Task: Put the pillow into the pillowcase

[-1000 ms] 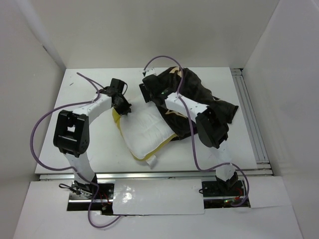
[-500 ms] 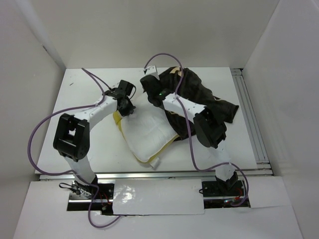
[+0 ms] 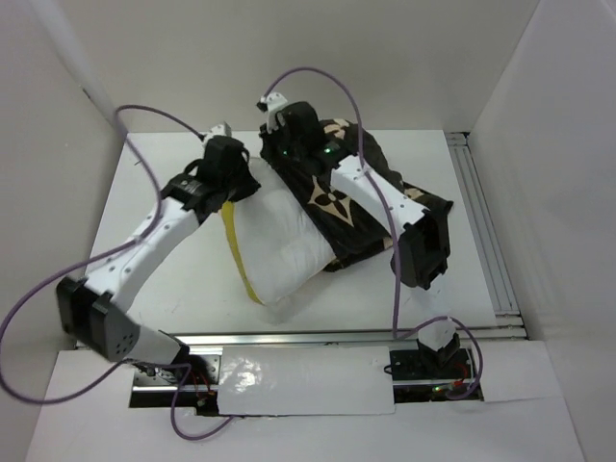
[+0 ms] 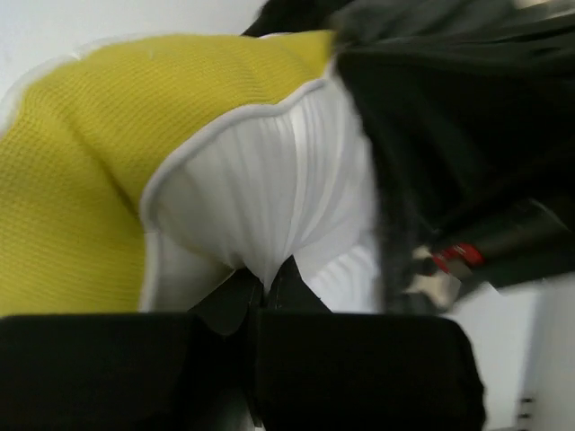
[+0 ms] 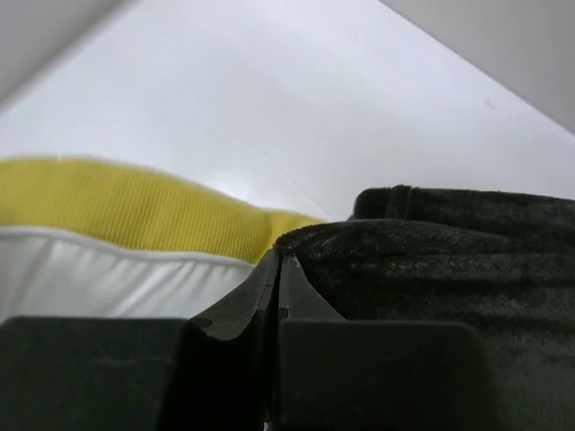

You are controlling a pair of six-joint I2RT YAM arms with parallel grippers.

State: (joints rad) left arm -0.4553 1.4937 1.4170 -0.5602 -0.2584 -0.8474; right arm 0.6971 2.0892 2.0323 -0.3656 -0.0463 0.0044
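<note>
The white pillow (image 3: 281, 241), with its yellow edge (image 3: 237, 246), lies in the middle of the table, its far right side tucked under the dark flower-printed pillowcase (image 3: 358, 197). My left gripper (image 3: 241, 188) is shut on a pinch of the pillow's white fabric (image 4: 269, 206) beside the yellow mesh side (image 4: 81, 197). My right gripper (image 3: 279, 166) is shut on the plush rim of the pillowcase (image 5: 422, 260), held up just above the pillow's far corner (image 5: 135, 215). The pillowcase (image 4: 449, 126) hangs close on the right of the left wrist view.
White walls enclose the table on three sides. A metal rail (image 3: 481, 221) runs along the right edge and another (image 3: 289, 339) along the front. Purple cables (image 3: 318, 72) loop above both arms.
The left arm has stretched out and carried the pillow's far corner up toward the pillowcase. The right gripper has shut on the pillowcase rim and lifted it over the pillow.
</note>
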